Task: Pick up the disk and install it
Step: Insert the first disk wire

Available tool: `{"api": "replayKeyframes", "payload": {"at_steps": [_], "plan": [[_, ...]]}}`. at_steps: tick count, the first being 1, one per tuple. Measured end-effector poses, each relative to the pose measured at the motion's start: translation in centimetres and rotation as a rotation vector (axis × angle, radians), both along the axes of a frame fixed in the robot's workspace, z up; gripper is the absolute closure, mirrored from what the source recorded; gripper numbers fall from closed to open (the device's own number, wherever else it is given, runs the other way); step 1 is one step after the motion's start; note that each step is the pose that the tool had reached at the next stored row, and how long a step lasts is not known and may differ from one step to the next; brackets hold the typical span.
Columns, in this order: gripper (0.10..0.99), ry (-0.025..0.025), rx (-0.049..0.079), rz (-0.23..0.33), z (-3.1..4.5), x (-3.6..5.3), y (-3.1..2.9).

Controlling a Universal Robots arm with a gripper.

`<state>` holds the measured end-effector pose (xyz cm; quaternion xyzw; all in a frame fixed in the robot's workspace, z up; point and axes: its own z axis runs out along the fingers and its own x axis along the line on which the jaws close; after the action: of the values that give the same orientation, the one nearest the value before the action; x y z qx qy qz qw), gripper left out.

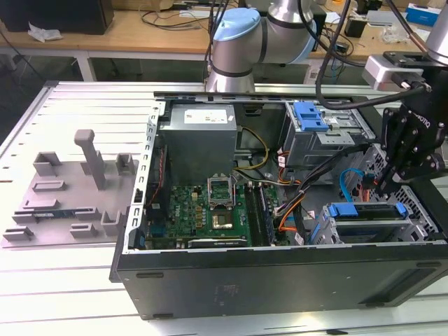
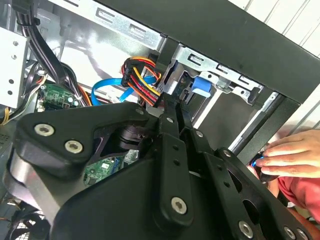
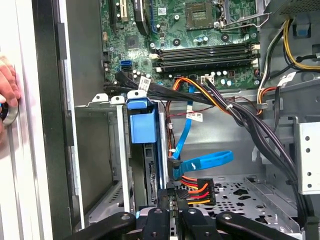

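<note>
Disk: the disk (image 1: 367, 211) sits on edge in a slot of the drive cage (image 1: 425, 207), at the near corner of the computer case (image 1: 280, 283) on the exterior view's right. Its blue bracket runs along the upper edge.
Disk, close up: in the first wrist view the disk (image 3: 143, 127) is seen edge-on between the cage's metal walls, with the blue bracket end nearest the motherboard.
Gripper: the gripper (image 1: 383, 187) hangs just above the end of the disk that faces the case's front. In both wrist views its fingers (image 2: 172, 117) are drawn close together with barely a gap, and I cannot tell whether they pinch anything.
Power plug: a black power plug (image 3: 196, 192) with red, orange and yellow wires lies just beside the fingertips.
Blue cable: a flat blue cable (image 3: 202, 162) curves from the plug area up toward the motherboard.
Black cables: a thick black bundle (image 3: 250, 125) crosses the case beside the cage.
Motherboard: the green motherboard (image 1: 210, 210) lies flat in the middle of the open case.
Power supply: a grey power supply (image 1: 199, 140) stands behind the motherboard.
Second cage: another metal cage with a blue latch (image 1: 311, 115) sits at the far corner.
Hand: a person's hand (image 2: 290, 155) rests just outside the case wall.
Table: a slatted metal table (image 1: 84, 105) carries the case and, on the exterior view's left, a grey tray (image 1: 70, 192) with upright pegs.
</note>
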<state>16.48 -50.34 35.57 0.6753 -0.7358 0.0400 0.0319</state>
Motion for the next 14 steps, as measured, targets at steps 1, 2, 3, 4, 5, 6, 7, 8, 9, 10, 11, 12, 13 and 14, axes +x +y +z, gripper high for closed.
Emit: {"api": "replayKeyframes", "payload": {"at_steps": [1, 2, 3, 4, 5, 6, 7, 8, 9, 10, 11, 12, 13, 14], "plan": [[0.922, 0.0005, 0.0, -0.001, 0.0, 0.01, -0.01], [0.922, 0.0013, -0.001, -0.001, 0.0, 0.03, -0.02], [0.922, 0.004, -0.004, -0.002, 0.03, 0.06, -0.03], [0.922, 0.0065, -0.007, -0.003, 0.04, 0.06, -0.04], [0.922, 0.0082, -0.011, -0.003, 0.05, 0.07, -0.04], [0.922, 0.0095, -0.017, -0.004, 0.04, 0.06, -0.04], [0.922, 0.0101, -0.022, -0.005, 0.05, 0.07, -0.04], [0.922, 0.0103, -0.029, -0.006, 0.05, 0.08, -0.04], [0.922, 0.0104, -0.033, -0.007, 0.05, 0.08, -0.04], [0.922, 0.0104, -0.04, -0.009, 0.05, 0.09, -0.04], [0.922, 0.0104, -0.043, -0.01, 0.05, 0.09, -0.03], [0.922, 0.0105, -0.044, -0.012, 0.05, 0.1, -0.03], [0.922, 0.0105, -0.044, -0.014, 0.05, 0.09, -0.03], [0.922, 0.0105, -0.044, -0.015, 0.05, 0.1, -0.03]]}}
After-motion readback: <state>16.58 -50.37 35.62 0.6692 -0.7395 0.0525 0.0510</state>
